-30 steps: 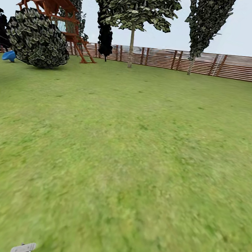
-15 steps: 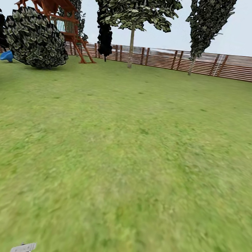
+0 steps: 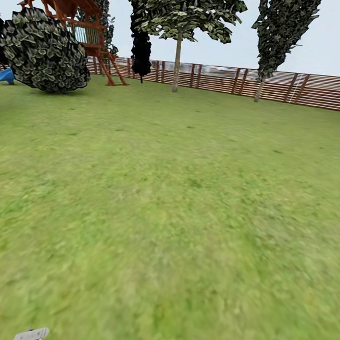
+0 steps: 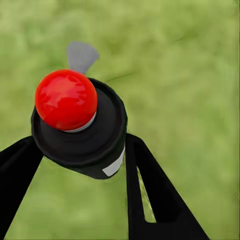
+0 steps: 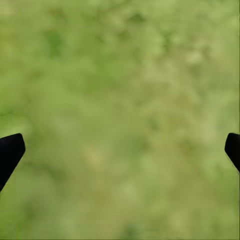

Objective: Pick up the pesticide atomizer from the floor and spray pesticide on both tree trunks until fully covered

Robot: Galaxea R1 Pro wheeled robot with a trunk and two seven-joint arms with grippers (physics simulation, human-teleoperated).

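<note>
Left wrist view: left pincer (image 4: pixel 80 150) pinches black, red-tipped pesticide atomizer (image 4: pixel 80 125); right pincer (image 5: pixel 120 150) spread.

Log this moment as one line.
phase: driving over lawn | left gripper: holds pesticide atomizer | right gripper: open, empty | trees: far ahead

The head view looks forward and slightly down from high on the robot, across the lawn (image 3: pixel 165 216) to the far fence (image 3: pixel 283 86), several trees (image 3: pixel 177 61) and a playhouse (image 3: pixel 66 7); the tops of both arms just show at its lower edge. The left wrist view looks along the left hand (image 4: pixel 80 150) straight down at grass, very near, with the atomizer (image 4: pixel 80 125) clamped between the fingers and close to the lens. The right wrist view looks along the right hand (image 5: pixel 120 150), fingers (image 5: pixel 10 152) wide apart at the edges, also down onto blurred grass. All three views share the lawn alone.
</note>
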